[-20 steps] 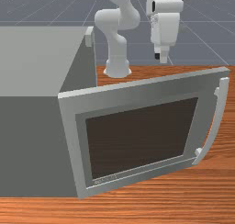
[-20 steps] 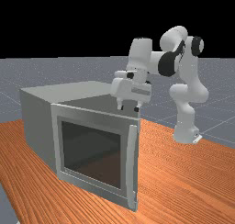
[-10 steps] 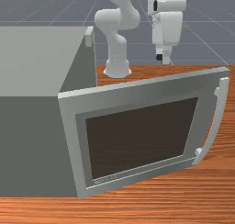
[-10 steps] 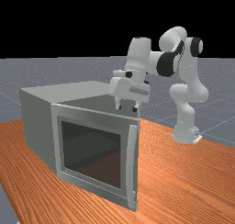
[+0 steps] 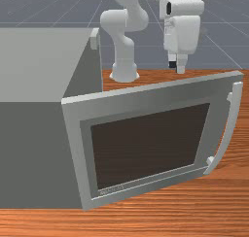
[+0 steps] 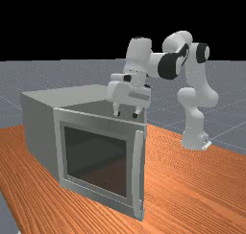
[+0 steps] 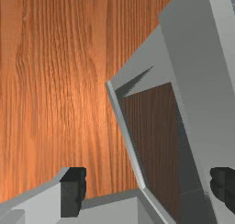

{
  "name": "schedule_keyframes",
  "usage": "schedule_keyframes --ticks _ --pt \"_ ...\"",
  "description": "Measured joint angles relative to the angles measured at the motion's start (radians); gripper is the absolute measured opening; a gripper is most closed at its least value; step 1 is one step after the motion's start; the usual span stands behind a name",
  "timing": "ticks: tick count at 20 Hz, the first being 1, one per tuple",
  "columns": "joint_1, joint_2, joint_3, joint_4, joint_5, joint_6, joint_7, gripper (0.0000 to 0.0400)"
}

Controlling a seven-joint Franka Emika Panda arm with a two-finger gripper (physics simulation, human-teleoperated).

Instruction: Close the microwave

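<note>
The grey microwave (image 5: 34,153) fills the front view's left. Its door (image 5: 146,143) stands open, swung out toward the front view's right, with the curved handle (image 5: 230,129) at its outer end. In the far view my gripper (image 6: 126,115) hangs over the door's top edge, pointing down. The front view has it behind the door (image 6: 96,156), near the top edge. In the wrist view, the gripper (image 7: 148,190) is open, its fingers wide apart and nothing held between them. The door's inner side (image 7: 41,207) and the microwave's body (image 7: 197,71) lie beneath.
Orange-brown table wood (image 5: 223,197) runs around the microwave and past the door's handle end. The arm's base (image 6: 194,139) stands on the table behind the door. The microwave's top (image 6: 72,95) is beside my hand, to the far view's left.
My hand has moved forward toward the far view's left, and to the front view's right and slightly lower. The door has stayed at the same angle.
</note>
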Motion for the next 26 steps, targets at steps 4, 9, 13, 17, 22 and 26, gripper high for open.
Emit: schedule_keyframes --ticks 4,9,13,17,22,26 --pt "0.000 0.057 -0.002 0.090 0.001 -0.050 0.000 0.0400" --pt "-0.003 0.103 0.002 0.120 0.011 -0.088 -0.010 0.0400" --pt "0.004 0.090 -0.005 0.043 -0.002 0.009 0.020 0.0400" --pt "0.004 0.066 -0.003 0.036 -0.005 0.019 0.007 0.0400" --pt "-0.002 0.067 0.007 0.080 0.021 -0.031 -0.002 0.0400" --pt "0.039 0.090 -0.009 0.119 -0.022 -0.054 0.099 0.0389"
